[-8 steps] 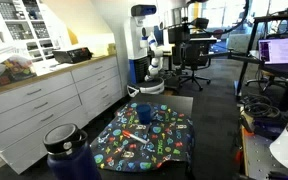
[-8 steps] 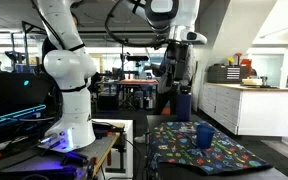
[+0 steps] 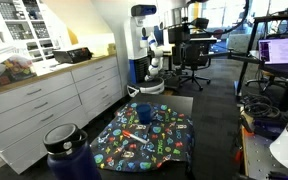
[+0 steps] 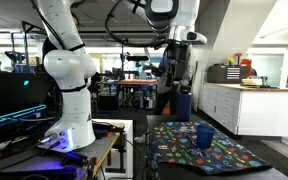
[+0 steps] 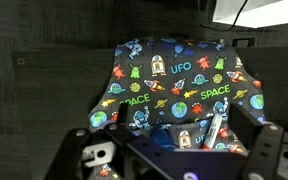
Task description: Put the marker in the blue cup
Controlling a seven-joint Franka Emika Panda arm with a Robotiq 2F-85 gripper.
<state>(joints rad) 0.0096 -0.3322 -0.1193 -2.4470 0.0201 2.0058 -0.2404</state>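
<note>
fingers: the gripper (image 5: 174,146) hangs high over the counter (image 5: 44,90) with its fingers (image 5: 272,150) spread wide and nothing between them.
marker: the marker (image 5: 214,128) lies flat on the space-print cloth (image 5: 174,75), toward the right in the wrist view. It also shows in exterior view 1.
blue cup: the blue cup (image 3: 144,113) stands upright on the far part of the cloth. It also shows in an exterior view (image 4: 205,134), and nothing is in it that I can see.
progress: my read is the grasp hasn't started, so the whole pick and drop is left to do.
risk 1: the marker is thin and flat on soft cloth. Come down a bit off and the fingers probably pinch fabric, or the marker just rolls away.
risk 2: dragging the cloth could tug the cup along with it or tip it over.
risk 3: it's a small cup and a long marker. Let go from too high or at a tilt and it likely bounces off the rim.
risk 4: the big navy bottle (image 3: 69,150) is also dark blue. It's well apart from the cup, but easy to mix up as the target.
</note>
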